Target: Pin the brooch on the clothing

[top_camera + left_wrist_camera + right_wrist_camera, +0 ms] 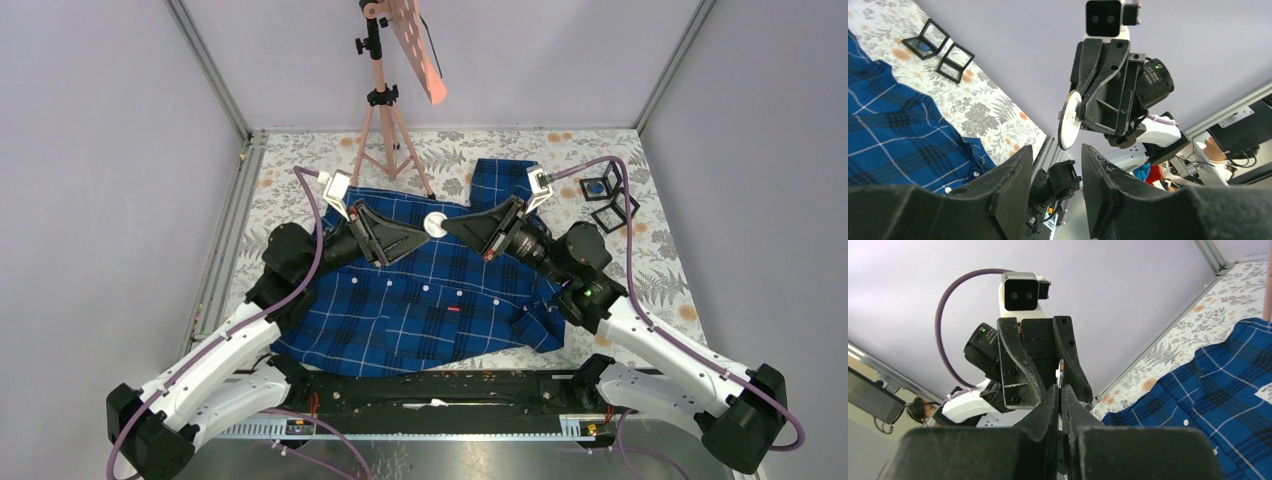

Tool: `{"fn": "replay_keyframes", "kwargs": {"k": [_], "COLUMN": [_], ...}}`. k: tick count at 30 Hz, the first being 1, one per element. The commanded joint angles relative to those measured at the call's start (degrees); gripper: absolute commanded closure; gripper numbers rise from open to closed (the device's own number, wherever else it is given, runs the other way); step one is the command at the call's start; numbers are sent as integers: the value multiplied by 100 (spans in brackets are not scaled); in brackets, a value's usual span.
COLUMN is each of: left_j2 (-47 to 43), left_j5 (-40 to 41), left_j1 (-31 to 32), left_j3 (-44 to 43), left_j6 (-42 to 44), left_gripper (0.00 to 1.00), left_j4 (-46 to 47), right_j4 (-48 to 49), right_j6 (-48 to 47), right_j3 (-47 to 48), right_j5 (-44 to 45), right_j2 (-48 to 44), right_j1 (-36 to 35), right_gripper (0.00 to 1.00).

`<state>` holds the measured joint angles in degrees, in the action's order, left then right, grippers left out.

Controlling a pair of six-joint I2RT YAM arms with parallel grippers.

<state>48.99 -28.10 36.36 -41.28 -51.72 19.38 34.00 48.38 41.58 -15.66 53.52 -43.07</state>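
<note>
The clothing (400, 310), a dark-blue plaid shirt with white buttons, lies spread on the table, and it also shows in the wrist views (888, 135) (1228, 385). Both grippers hover above its middle, tip to tip. My right gripper (447, 226) (1058, 388) is shut on the brooch (435, 224), a thin round white disc (1069, 120) seen edge-on (1060, 372) in the right wrist view. My left gripper (424, 228) (1057, 149) faces it with fingers apart. The brooch's free edge sits right at its fingertips and is not clamped by them.
A tripod (380, 110) with a pinkish board stands at the back, just behind the shirt. Two small black open-frame boxes (607, 197) (938, 50) sit on the floral cloth (650, 260) at the back right. Grey enclosure walls surround the table.
</note>
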Motion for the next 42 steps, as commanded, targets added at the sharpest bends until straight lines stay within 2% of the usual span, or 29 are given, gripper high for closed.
{"fn": "replay_keyframes", "kwargs": {"k": [1,9,12,14,15,17,19,23,28,33,38,42], "left_j2": [-39,-13,-12,-28,-42,-70,-97,-118,-135,-153,-166,-162], "left_j5": [-421,-403,-403,-403,-399,-390,-362,-339,-335,-334,-363,-428], "left_j1": [-32,-32,-41,-41,-41,-41,-41,-41,-41,-47,-41,-41], "left_j3": [54,93,107,124,134,154,155,122,128,128,120,103], "left_j6": [-325,-395,-395,-381,-368,-306,-250,-193,-176,-173,-159,-100], "left_gripper": [59,75,97,100,100,100,100,100,100,100,100,100], "left_j4": [891,944,962,955,948,886,795,689,675,656,655,638], "right_j4": [533,659,581,442,344,190,102,65,-19,-130,-604,-1193], "right_j6": [112,230,234,222,198,154,133,128,137,102,-6,-85], "right_j3": [88,156,202,258,301,369,421,519,571,595,668,864], "right_j5": [-374,-594,-626,-643,-641,-660,-719,-892,-937,-922,-726,-563], "right_j2": [41,172,206,210,213,212,235,311,393,457,492,560], "right_j1": [23,18,19,18,13,21,18,22,19,22,20,25], "right_gripper": [100,100,100,100,98,81,71,61,64,74,89,91]}}
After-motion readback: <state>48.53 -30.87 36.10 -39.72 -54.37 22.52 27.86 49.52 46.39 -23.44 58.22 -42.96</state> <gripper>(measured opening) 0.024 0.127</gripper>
